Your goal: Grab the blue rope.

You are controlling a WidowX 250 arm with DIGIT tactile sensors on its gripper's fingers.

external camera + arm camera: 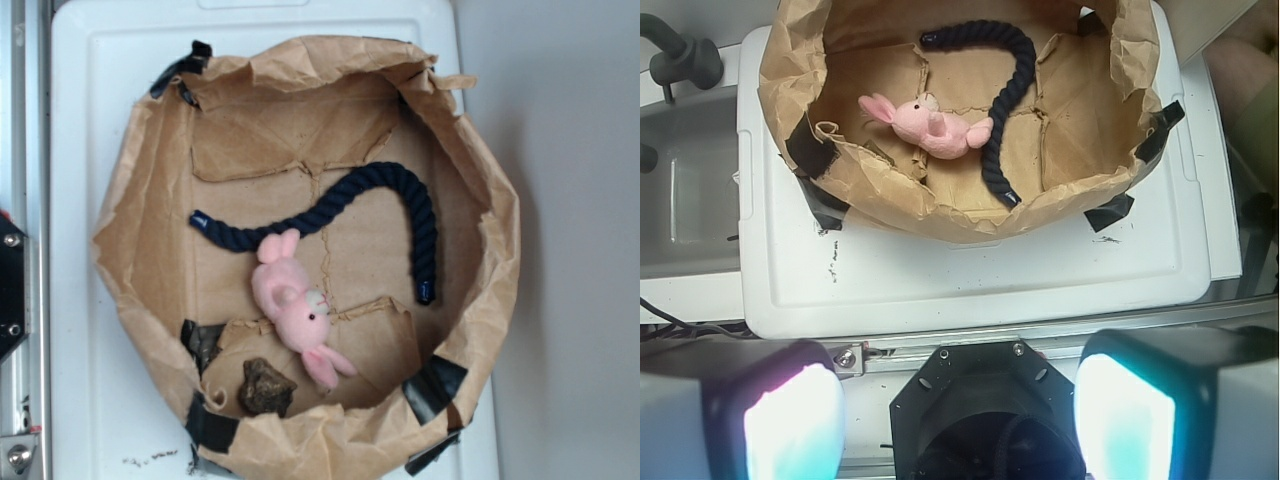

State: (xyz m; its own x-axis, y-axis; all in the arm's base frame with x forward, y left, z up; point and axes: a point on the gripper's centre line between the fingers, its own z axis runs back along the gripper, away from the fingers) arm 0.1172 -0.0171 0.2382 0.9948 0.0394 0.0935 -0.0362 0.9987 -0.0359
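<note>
The blue rope (385,190) lies curved on the floor of a brown paper-lined bin (130,200), one end at the left, the other at the right. It also appears in the wrist view as the blue rope (1005,80), arching beside the pink plush bunny (930,125). The bunny (295,305) touches the rope's left stretch. My gripper (958,415) is open, its two glowing fingers (790,425) far apart, well back from the bin over the robot base. It does not show in the exterior view.
A dark brown lump (266,388) sits at the bin's near edge. Black tape (435,385) patches the crumpled paper walls. The bin stands on a white tray (970,270). A grey sink-like basin (685,190) lies at the left.
</note>
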